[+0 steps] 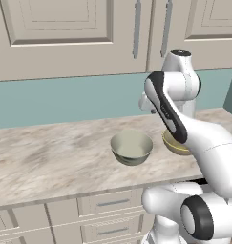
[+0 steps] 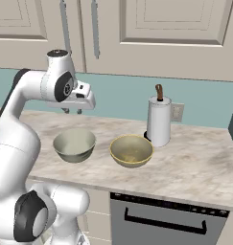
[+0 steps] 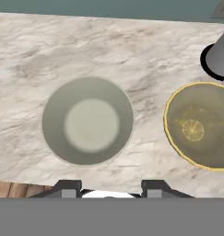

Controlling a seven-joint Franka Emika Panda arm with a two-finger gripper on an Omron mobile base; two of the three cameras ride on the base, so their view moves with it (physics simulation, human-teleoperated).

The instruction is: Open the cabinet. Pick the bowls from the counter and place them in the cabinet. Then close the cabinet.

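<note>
Cabinet [image 1: 74,38]: wall unit above the surface, both doors sitting flush, long grey bar handles [image 1: 137,28] untouched. Judging the opening step as not yet done.

Surface [image 1: 50,157]: marbled slab carrying both bowls, plus a paper-towel holder [image 2: 158,122] standing just behind the tan one.

Greyish-white bowl [image 2: 74,143]: sitting upright near the front edge, directly below the hand; appearing centred in the hand view [image 3: 88,120].

Tan-yellow bowl [image 2: 131,150]: resting just beside the grey one, rims apart, not touching.

Pincer [image 2: 72,110]: hanging well above the surface, between the bowls and the cabinet, pointing down. Fingers [image 3: 67,188] standing partly apart w/ nothing between them; holding nothing.

Progress, as judged: nothing completed. Remaining: open doors, lift and shelve both bowls, shut doors.
</note>
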